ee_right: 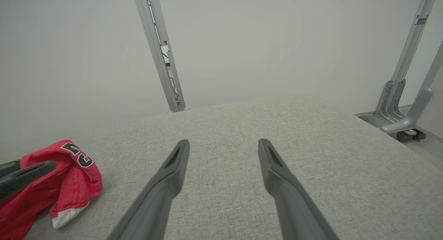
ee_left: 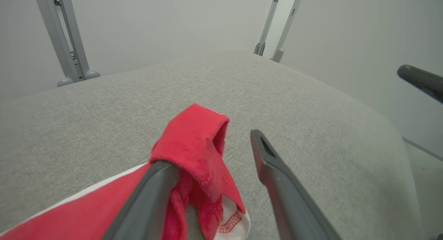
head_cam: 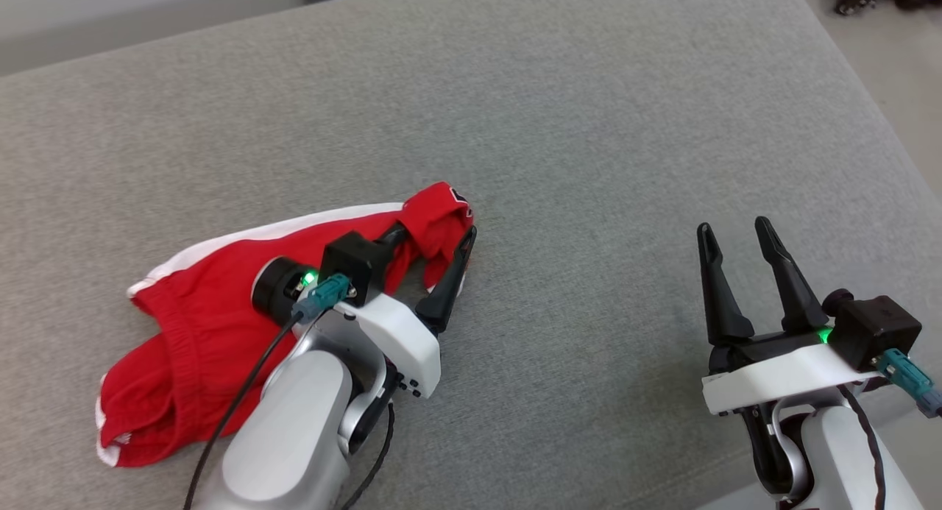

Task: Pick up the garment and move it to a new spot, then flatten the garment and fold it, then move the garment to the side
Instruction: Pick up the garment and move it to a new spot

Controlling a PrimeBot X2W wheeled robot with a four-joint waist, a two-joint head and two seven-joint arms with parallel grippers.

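- The red garment (head_cam: 199, 326) lies crumpled on the left part of the grey bench (head_cam: 589, 112).
- The left tool (head_cam: 439, 234) is spread wide at the garment's end. A red fold drapes one finger and the other is over bare bench, so nothing is pinched.
- The right tool (head_cam: 733, 227) is open and empty, well apart from the garment.

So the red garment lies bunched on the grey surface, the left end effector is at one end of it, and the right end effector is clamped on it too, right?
No: the right end effector is open over the grey surface, apart from the garment, as the head view shows. The rest holds.
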